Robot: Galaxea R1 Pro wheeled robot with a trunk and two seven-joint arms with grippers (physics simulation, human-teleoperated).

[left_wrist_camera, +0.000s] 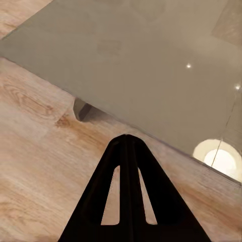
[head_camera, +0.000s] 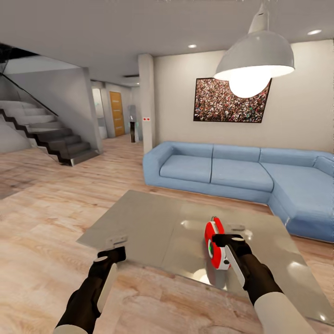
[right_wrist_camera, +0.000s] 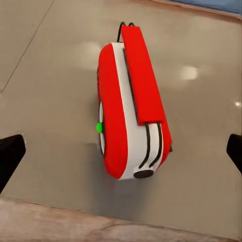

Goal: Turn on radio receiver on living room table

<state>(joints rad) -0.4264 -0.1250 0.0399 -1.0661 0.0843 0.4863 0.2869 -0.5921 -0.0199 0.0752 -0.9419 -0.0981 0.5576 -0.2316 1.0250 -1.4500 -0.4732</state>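
Right gripper (right_wrist_camera: 121, 151) spread wide over the radio receiver (right_wrist_camera: 132, 101)
Light, rigid, probably slick; I'd press near its green button (right_wrist_camera: 100, 127), not lift

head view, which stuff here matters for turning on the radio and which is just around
For the job:
radio receiver
table
right gripper, open beside the radio

Just around:
blue sofa
pendant lamp
crowd picture
stairs
left gripper, shut
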